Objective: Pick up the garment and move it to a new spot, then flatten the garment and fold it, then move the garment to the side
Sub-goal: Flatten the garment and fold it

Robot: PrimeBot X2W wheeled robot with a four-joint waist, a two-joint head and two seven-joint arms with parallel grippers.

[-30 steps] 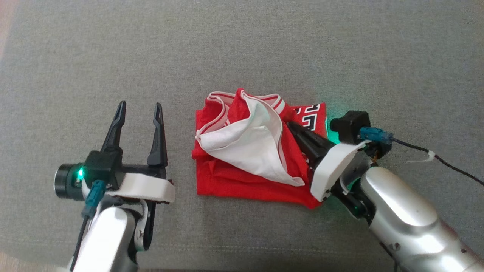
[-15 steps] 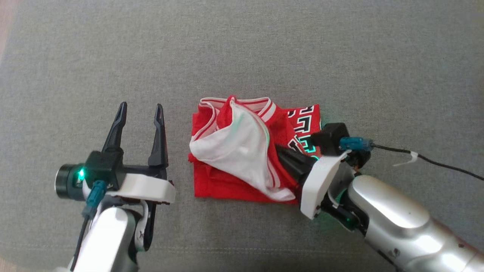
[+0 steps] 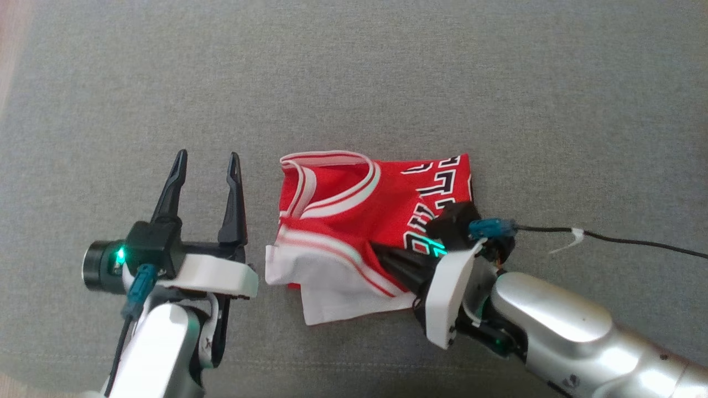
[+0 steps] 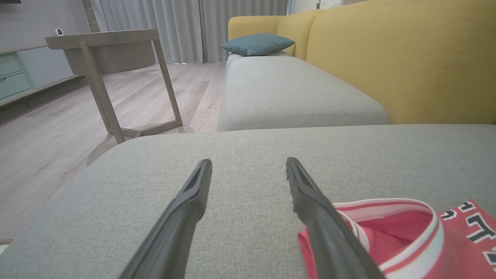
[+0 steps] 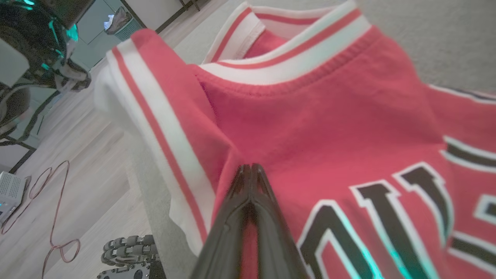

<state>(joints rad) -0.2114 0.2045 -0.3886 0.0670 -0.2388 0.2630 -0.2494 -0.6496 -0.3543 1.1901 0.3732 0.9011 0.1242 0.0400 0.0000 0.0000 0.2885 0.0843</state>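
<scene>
Head view: right gripper (image 3: pixel 383 252) clamped on red garment (image 3: pixel 343 215), left gripper (image 3: pixel 206 161) open.
Right fingers are pinched together on a fold at the garment's near edge. Left jaws are spread wide and empty, just beside its left edge. Garment lies roughly folded on the grey seat cushion (image 3: pixel 354 72).

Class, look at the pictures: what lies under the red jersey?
The grey seat cushion lies under the red jersey. The right gripper, shut, pinches its fabric. Anything else beneath is hidden by the cloth.

The garment (image 5: pixel 310 128) runs off the right wrist view's edges, its black lettering (image 5: pixel 374 201) cut short.
</scene>
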